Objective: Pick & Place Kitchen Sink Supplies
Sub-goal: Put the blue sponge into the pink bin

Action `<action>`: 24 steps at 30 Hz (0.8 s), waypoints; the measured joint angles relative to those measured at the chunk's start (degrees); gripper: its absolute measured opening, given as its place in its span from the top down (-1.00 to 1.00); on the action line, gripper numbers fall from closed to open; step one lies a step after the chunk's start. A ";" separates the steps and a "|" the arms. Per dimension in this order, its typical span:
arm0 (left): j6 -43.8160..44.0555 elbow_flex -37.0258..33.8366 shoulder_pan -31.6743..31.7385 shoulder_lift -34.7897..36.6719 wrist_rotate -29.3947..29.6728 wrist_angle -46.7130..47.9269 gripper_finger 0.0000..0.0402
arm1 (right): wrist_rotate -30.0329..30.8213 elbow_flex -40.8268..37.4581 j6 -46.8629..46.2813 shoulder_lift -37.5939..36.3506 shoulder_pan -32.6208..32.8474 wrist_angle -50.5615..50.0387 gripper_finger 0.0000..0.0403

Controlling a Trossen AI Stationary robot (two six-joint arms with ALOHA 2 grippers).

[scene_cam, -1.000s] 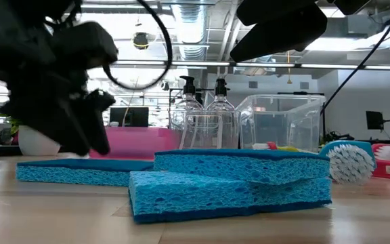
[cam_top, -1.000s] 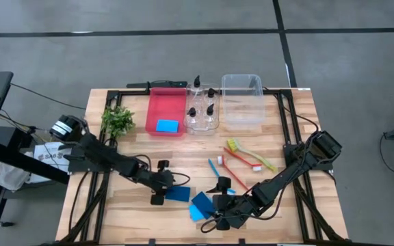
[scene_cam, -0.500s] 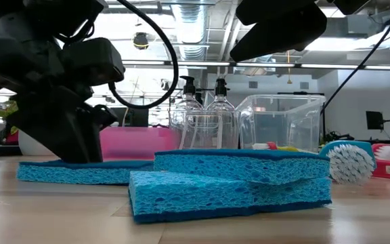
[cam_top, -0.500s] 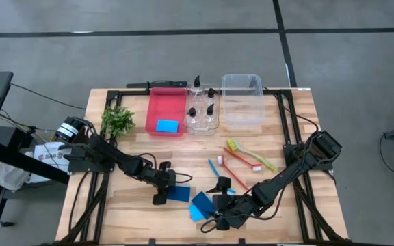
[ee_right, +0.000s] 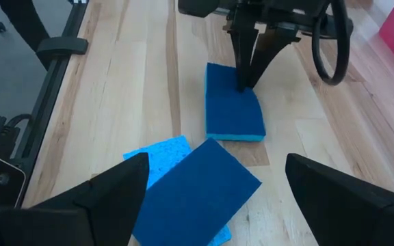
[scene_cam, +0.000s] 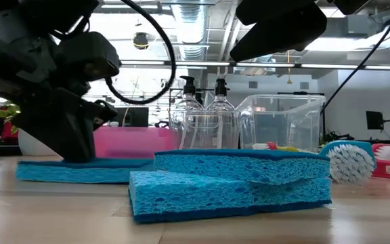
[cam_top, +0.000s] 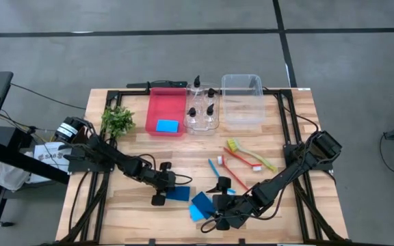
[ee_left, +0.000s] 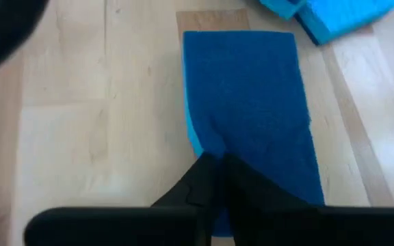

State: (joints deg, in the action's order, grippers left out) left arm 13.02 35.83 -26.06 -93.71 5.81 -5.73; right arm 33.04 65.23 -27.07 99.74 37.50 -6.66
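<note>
A dark blue sponge [cam_top: 180,195] lies flat on the table left of centre. My left gripper [cam_top: 163,188] is shut on the sponge's left end, as the low view also shows for my left gripper [scene_cam: 73,152]. My right gripper [cam_top: 215,203] hangs open above two overlapping sponges, a dark blue one [ee_right: 197,188] lying across a light blue one [ee_right: 157,156]. Blue [cam_top: 215,169], red [cam_top: 241,164] and yellow-green [cam_top: 252,154] brushes lie right of centre. Pump bottles [cam_top: 202,109] stand in a clear tray at the back. My left gripper pinches the dark blue sponge's left end [ee_left: 211,147] between its two fingers [ee_right: 245,72]. The fingers slant down at it from the table's left. The sponge lies on the table, with its light blue underside [ee_left: 191,137] showing beside the fingers.
A red bin [cam_top: 166,102] with a light blue sponge [cam_top: 167,126] in it and a clear bin [cam_top: 243,99] stand at the back. A leafy plant [cam_top: 117,119] stands at the back left. Bare wood lies along the near edge.
My left gripper has shut: its fingers stood wide apart on either side of the dark blue sponge's left end and now meet on it. It has also tipped down a little toward the sponge. The sponge has stayed on the table.
</note>
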 joint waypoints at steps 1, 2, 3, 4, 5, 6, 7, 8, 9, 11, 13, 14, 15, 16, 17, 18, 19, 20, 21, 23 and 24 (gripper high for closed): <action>-0.54 -0.16 -0.26 0.91 0.16 0.61 0.88 | 0.00 0.00 0.00 0.00 0.00 0.00 -0.68; -1.08 -0.19 -0.66 1.73 0.59 0.90 0.88 | 0.00 0.00 0.00 0.00 0.00 -0.02 -0.68; -1.73 -0.19 -1.10 2.81 1.25 1.00 0.89 | 0.00 0.00 0.00 0.00 0.00 0.00 -0.68; -2.25 -0.19 -1.60 4.02 2.01 1.02 0.90 | 0.00 0.00 0.00 0.00 0.00 -0.02 -0.68; -2.79 -0.19 -2.11 5.16 3.18 1.02 0.91 | 0.00 0.00 0.00 0.00 0.00 -0.02 -0.68; -3.59 -0.17 -2.58 6.18 4.57 1.02 0.92 | 0.00 0.00 0.00 0.00 0.00 -0.02 -0.68; -4.08 -0.17 -3.02 7.17 6.23 1.15 0.92 | 0.00 0.00 0.00 0.00 0.00 -0.02 -0.68; -4.60 -0.17 -3.53 8.20 8.31 1.39 0.92 | 0.00 0.00 0.00 0.00 0.00 -0.02 -0.68; -5.32 -0.17 -3.96 9.19 10.30 1.24 0.92 | 0.00 0.00 0.00 0.00 0.00 -0.02 -0.68; -6.91 -0.12 -4.88 10.99 15.02 1.03 0.89 | 0.00 0.00 0.00 0.00 0.00 0.00 -0.68; -7.37 -0.12 -5.73 12.75 20.80 1.36 0.88 | 0.00 0.00 0.00 0.00 0.00 0.00 -0.68; -7.37 -0.12 -5.94 13.58 24.05 1.30 0.88 | 0.00 0.00 0.00 0.00 0.00 0.00 -0.68; -7.37 -0.10 -6.21 14.41 27.16 1.36 0.89 | 0.00 0.00 0.00 0.00 0.00 0.00 -0.68; -7.35 -0.10 -6.40 15.22 30.09 1.52 0.89 | 0.00 0.00 0.00 0.00 0.00 0.00 -0.68; -7.33 -0.10 -6.61 15.96 33.03 1.61 0.90 | 0.00 0.00 0.00 0.00 0.00 0.00 -0.68; -7.21 -0.10 -6.79 16.67 35.39 1.66 0.90 | 0.00 0.00 0.00 0.00 0.00 0.00 -0.68; -7.18 -0.10 -7.02 17.44 37.67 1.67 0.90 | 0.00 0.00 0.00 0.00 0.00 0.00 -0.68; -7.08 -0.10 -7.13 18.08 40.05 1.73 0.90 | 0.00 0.00 0.00 0.00 0.00 0.02 -0.68; -6.82 -0.10 -7.21 18.68 42.60 1.78 0.90 | 0.00 0.00 0.00 0.00 0.00 0.02 -0.68; -6.71 -0.08 -7.40 19.68 47.97 1.80 0.90 | 0.00 0.00 0.00 0.00 0.00 0.02 -0.68; -6.66 -0.08 -7.51 20.11 50.80 1.80 0.90 | 0.00 0.00 0.00 0.00 0.00 0.02 -0.68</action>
State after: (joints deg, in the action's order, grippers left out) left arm 6.36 35.75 -33.57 -73.61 56.61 -3.92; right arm 33.04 65.23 -27.07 99.74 37.50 -6.63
